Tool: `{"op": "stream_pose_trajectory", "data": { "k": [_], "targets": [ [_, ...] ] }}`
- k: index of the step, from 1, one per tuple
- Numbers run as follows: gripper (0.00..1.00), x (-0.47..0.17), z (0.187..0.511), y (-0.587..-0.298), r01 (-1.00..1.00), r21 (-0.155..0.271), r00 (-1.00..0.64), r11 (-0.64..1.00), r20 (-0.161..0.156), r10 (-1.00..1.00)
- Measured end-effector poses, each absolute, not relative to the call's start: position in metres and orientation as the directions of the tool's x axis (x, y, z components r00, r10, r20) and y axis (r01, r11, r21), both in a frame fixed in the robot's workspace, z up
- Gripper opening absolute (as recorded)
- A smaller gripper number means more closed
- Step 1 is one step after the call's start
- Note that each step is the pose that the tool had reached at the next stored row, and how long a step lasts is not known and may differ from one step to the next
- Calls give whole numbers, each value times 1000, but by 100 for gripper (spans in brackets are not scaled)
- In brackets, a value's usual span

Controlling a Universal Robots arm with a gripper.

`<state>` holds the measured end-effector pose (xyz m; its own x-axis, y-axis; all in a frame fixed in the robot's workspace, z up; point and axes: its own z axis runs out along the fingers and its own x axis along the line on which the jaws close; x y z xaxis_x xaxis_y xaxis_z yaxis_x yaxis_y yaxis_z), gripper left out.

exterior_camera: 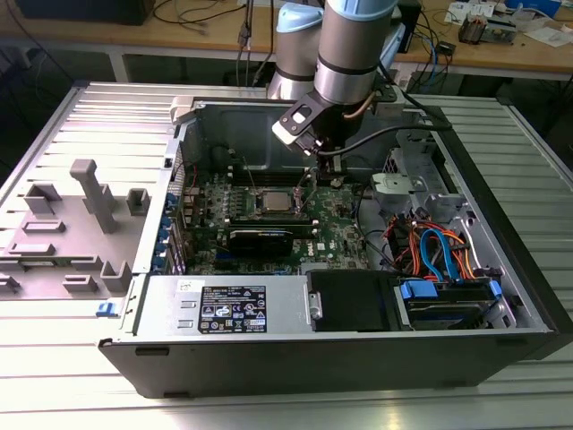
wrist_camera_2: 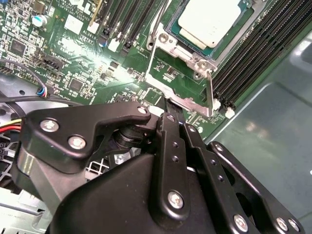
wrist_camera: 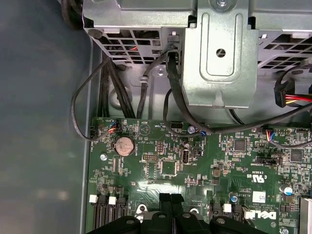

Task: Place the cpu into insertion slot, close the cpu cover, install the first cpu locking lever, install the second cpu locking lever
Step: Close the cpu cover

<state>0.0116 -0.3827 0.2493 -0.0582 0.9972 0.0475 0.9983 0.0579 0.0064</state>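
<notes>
Touching free edge of open cpu cover (wrist_camera_2: 187, 103), tool (wrist_camera_2: 171, 116) clenched, grasping nothing, likely for pushing it down. Cpu (wrist_camera_2: 209, 22) lies seated flat just beside cover, uncovered because cover stands open.

Electronics lab: cable-strewn wooden workbench (exterior_camera: 81, 38) behind an opened computer (exterior_camera: 313, 363) on ribbed metal table (exterior_camera: 528, 394).

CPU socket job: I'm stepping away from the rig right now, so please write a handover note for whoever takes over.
The tool is shut, nothing seen in it, its tip at the edge of the cpu cover.
The cpu sits in place on the motherboard, silver top up.
The cpu cover stands open, raised.
Done: cpu placed.
Left: close cover, latch both locking levers.
</notes>
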Motion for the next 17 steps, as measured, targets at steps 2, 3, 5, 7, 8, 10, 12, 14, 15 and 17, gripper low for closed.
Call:
{"op": "stream_pose_trajectory", "data": {
  "k": [2,3,5,7,8,10,12,14,15,17],
  "targets": [
    [11,10,249,-383,998,6,-58,58,48,997],
    [11,9,249,-383,998,6,-58,58,48,997],
    [11,8,249,-383,998,6,-58,58,47,997],
    [11,7,249,-383,998,6,-58,58,47,997],
    [11,6,249,-383,998,6,-58,58,47,997],
    [11,5,249,-383,998,6,-58,58,47,997],
    [11,3,249,-383,998,6,-58,58,47,997],
    [11,2,249,-383,998,6,-58,58,47,997],
    [11,2,249,-383,998,6,-58,58,47,997],
    [11,0,249,-383,998,6,-58,58,47,997]
  ]
}}
